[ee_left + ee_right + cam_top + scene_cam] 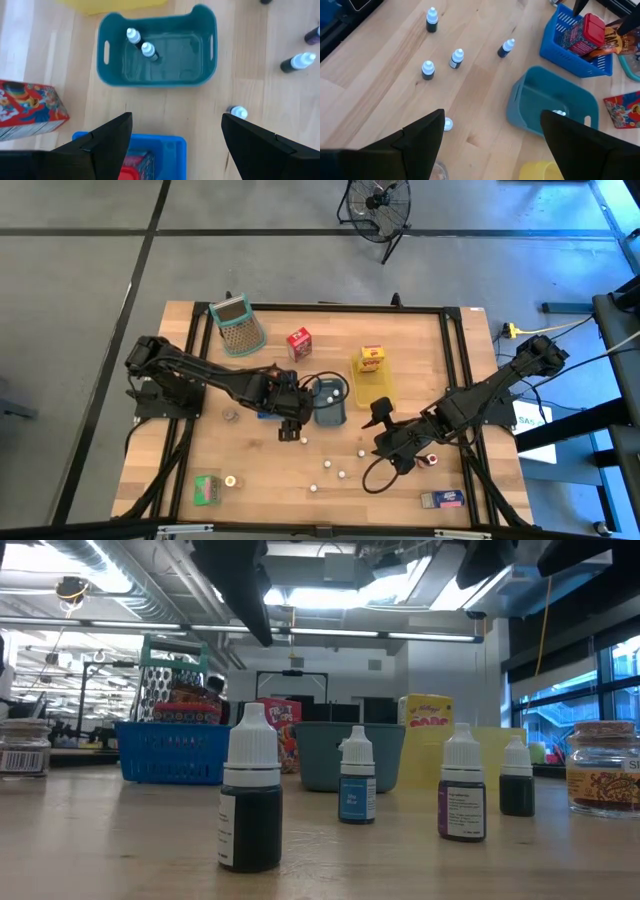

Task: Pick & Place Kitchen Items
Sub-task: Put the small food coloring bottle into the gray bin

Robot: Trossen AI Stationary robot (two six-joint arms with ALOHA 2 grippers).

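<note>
Two dropper bottles [141,44] already stand in my teal bin [157,82]; several more wait on the table [380,90]. Both my left claw [175,145] and right claw [492,145] gape apart, empty.

Left tool [175,145]: fingers spread wide, empty, above the wooden counter [200,115]. Ahead of it, a teal bin [157,75] holding two white-capped dropper bottles [141,45]. Between the fingers, a blue basket [165,150]; beside it a red carton [27,110]; another dropper bottle [238,111] just off one finger.
</note>
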